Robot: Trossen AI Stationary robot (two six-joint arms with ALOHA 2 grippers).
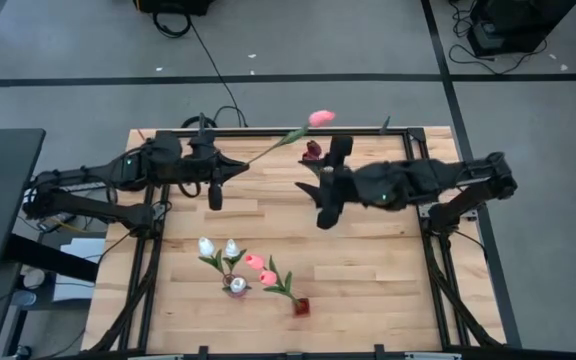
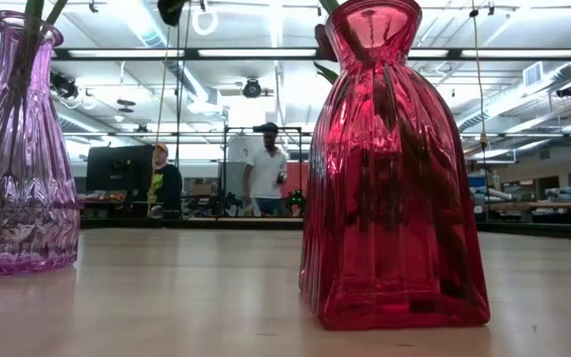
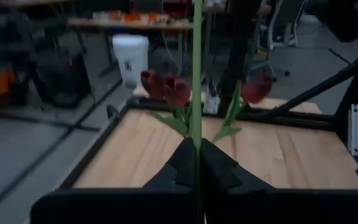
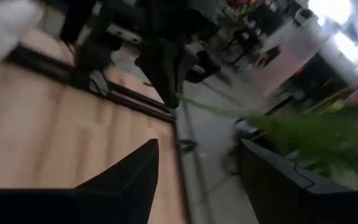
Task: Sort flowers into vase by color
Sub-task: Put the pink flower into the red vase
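Observation:
My left gripper [image 1: 238,169] is over the table's far left part, shut on a pink tulip [image 1: 321,117]. The tulip's head hangs over the far edge. My right gripper [image 1: 308,186] hovers open near the middle of the far half, facing the left gripper and touching nothing. Its fingers stand wide apart in the right wrist view [image 4: 199,143]. Two white tulips [image 1: 218,246] stand in a purple vase [image 1: 236,286]. Two pink tulips [image 1: 261,268] stand in a red vase [image 1: 301,305]. Maroon tulips [image 1: 313,150] stand in the far half, by my right gripper. My left gripper pinches the pink tulip's thin green stem [image 3: 197,124] between its two fingers, near the stem's lower end. The fingers come level from the table's left. The stem runs on ahead of the fingertips, slanting toward the far right. The tulip is lifted clear of the table.
The purple vase [image 2: 18,149] and red vase [image 2: 390,169] stand close together near the table's near edge. Bare wood [image 1: 388,250] lies between them and the arms. People stand in the room beyond the table [image 2: 266,174]. A black frame runs along the table's edges.

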